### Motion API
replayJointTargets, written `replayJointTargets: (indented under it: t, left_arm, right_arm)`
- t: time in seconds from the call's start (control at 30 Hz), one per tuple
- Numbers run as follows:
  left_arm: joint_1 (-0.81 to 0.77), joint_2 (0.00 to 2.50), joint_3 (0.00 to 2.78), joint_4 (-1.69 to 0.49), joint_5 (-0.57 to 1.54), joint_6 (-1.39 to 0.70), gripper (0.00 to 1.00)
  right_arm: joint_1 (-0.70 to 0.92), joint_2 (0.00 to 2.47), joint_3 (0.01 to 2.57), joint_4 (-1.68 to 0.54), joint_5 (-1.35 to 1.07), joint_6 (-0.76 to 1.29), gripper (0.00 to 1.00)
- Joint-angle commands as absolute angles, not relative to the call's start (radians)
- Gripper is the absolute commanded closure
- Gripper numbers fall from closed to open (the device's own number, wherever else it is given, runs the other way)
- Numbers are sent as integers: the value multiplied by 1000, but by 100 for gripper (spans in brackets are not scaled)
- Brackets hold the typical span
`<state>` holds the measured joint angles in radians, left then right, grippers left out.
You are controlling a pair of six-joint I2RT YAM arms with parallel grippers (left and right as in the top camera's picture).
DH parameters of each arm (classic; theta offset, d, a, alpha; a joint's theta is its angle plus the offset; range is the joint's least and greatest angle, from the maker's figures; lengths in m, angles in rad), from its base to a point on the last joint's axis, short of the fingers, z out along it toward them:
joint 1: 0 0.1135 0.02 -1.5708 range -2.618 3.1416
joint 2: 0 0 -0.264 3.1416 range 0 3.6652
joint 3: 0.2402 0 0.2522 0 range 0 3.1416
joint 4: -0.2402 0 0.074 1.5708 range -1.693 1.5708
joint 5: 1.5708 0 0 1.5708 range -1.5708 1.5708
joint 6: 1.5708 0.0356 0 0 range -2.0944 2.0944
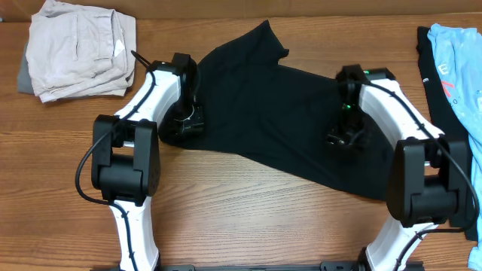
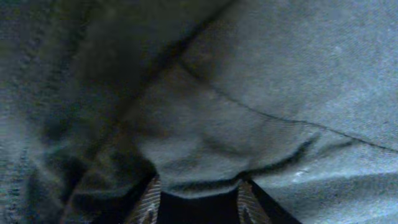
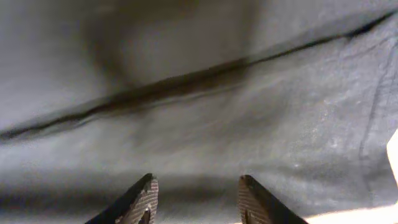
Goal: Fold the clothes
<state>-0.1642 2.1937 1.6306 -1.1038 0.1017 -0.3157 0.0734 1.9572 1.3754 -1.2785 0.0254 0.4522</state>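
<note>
The clothes, a black T-shirt [image 1: 279,113], lie spread and rumpled across the middle of the table, one sleeve pointing to the far edge. My left gripper [image 1: 184,120] is down on its left edge. In the left wrist view a bulge of the dark cloth [image 2: 205,149] fills the gap between the fingers of the left gripper [image 2: 199,196]. My right gripper [image 1: 346,135] is moving over the shirt's right part. In the right wrist view the right gripper [image 3: 198,186] has its fingers apart over flat cloth [image 3: 205,124] with a seam running across, nothing between them.
A folded beige garment [image 1: 79,49] lies at the far left corner. A light-blue shirt with red print [image 1: 459,68] lies over a dark cloth at the right edge. Bare wooden table [image 1: 248,218] shows in front of the shirt, between the two arm bases.
</note>
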Motion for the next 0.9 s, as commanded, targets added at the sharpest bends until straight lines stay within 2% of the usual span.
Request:
replayJointTargets:
  t: [0.0, 0.07, 0.1, 0.13, 0.2, 0.23, 0.6, 0.73, 0.87]
  left_arm:
    - [-125, 2205, 1647, -1115, 101, -345, 68]
    - [-102, 2205, 1647, -1120, 96, -346, 71]
    - [-93, 2205, 1647, -1122, 96, -346, 76]
    - [-81, 2205, 1646, -1124, 97, -348, 81]
    - [-65, 2205, 1644, -1124, 97, -348, 96]
    - [-59, 2205, 1642, -1124, 97, -348, 96]
    - [-31, 2205, 1581, -1089, 85, -351, 96]
    - [-13, 2205, 1554, -1102, -92, -463, 96]
    - [40, 2205, 1555, -1124, -101, -503, 96]
  right_arm:
    - [43, 1941, 1294, -1237, 20, 453, 57]
    - [28, 1941, 1242, -1189, 20, 453, 60]
    - [22, 1941, 1217, -1164, 17, 453, 64]
    - [13, 1941, 1188, -1135, 8, 449, 70]
    - [-3, 1941, 1148, -1098, -3, 449, 86]
    - [-14, 1941, 1125, -1076, -2, 449, 89]
    - [-109, 1941, 1061, -1021, 3, 449, 92]
    - [-131, 1941, 1061, -1022, 29, 450, 93]
    - [-155, 1941, 1062, -1022, 51, 450, 94]
